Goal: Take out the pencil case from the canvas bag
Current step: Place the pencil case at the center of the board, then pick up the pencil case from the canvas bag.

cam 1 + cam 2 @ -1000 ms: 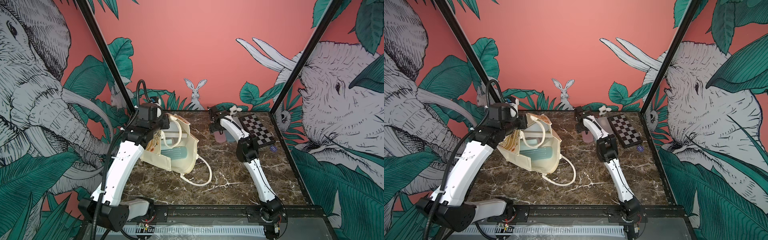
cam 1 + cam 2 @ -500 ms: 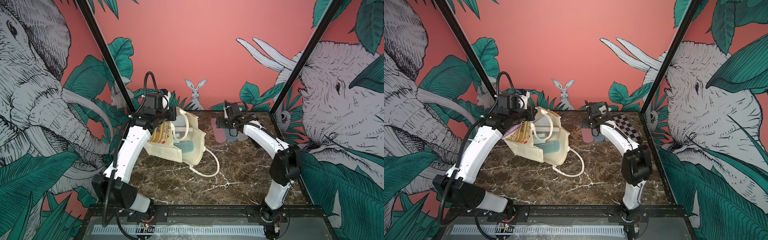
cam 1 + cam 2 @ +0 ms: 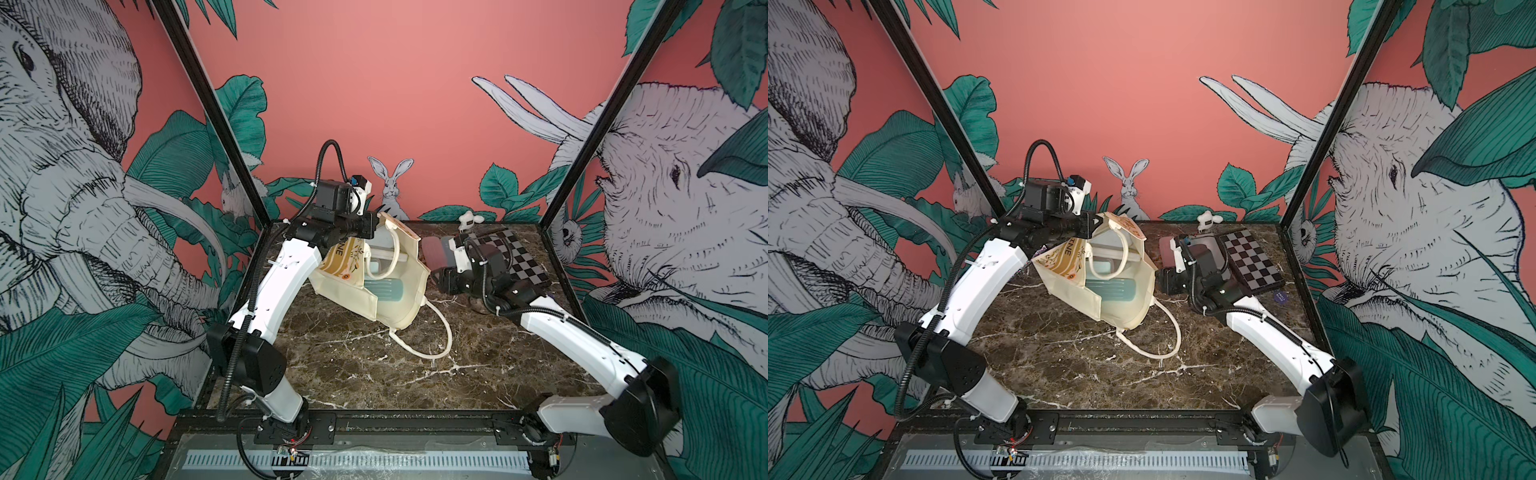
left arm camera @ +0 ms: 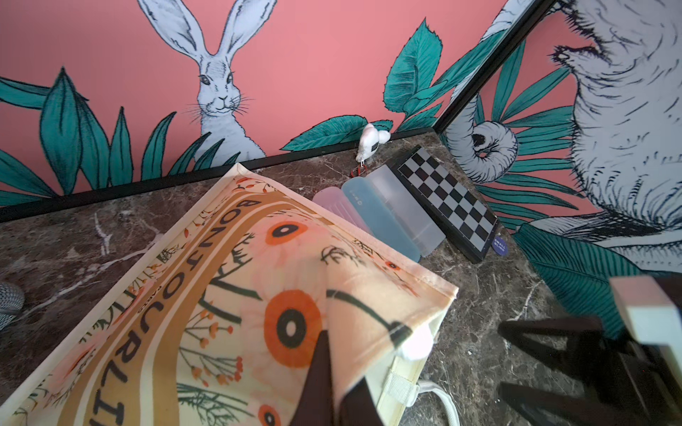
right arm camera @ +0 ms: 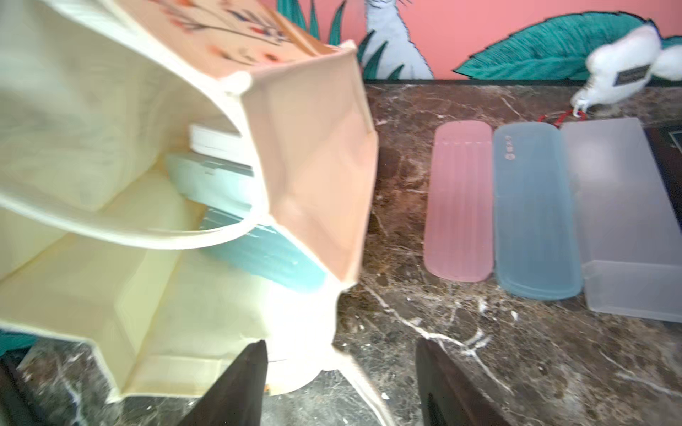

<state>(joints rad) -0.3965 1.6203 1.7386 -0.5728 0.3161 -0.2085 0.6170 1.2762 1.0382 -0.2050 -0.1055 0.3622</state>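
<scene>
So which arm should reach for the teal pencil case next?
Probably right: the right gripper has open jaws at the canvas bag's mouth, facing the teal pencil case; the left gripper is shut on the bag.

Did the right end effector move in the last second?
Yes. The right end effector has come toward the front: from level with the chessboard's back end to level with its front end, next to the canvas bag.

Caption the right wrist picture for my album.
Open right gripper at the tipped bag, cases inside; three more on the table.
</scene>
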